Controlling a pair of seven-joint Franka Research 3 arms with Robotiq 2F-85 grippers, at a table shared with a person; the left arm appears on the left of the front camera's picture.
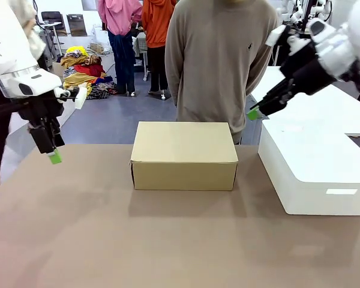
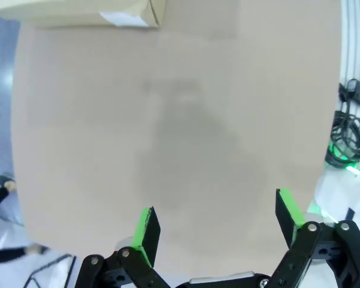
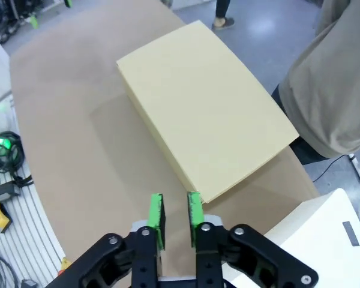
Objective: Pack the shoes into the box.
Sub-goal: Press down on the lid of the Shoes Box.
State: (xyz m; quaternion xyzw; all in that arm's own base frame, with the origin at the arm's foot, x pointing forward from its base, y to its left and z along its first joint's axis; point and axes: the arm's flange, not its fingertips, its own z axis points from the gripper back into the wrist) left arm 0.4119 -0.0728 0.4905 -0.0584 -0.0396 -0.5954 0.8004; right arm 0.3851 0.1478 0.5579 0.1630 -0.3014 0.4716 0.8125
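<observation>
Tan cardboard shoebox point(image 1: 184, 155) sits closed at table point(image 1: 168, 240) centre, front view. My left wrist view shows the left gripper point(image 2: 219, 231) spread wide over bare tabletop. My right wrist view shows the right gripper point(image 3: 175, 219) narrowly parted, empty, off to one side of the box.

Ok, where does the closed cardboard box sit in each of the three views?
Front view: cardboard box at table centre, lid shut, in front of the person.
Left wrist view: just a corner at the top edge.
Right wrist view: fills the upper middle, beyond the right pincer.
Shared landmark: the brown table under it.
</observation>
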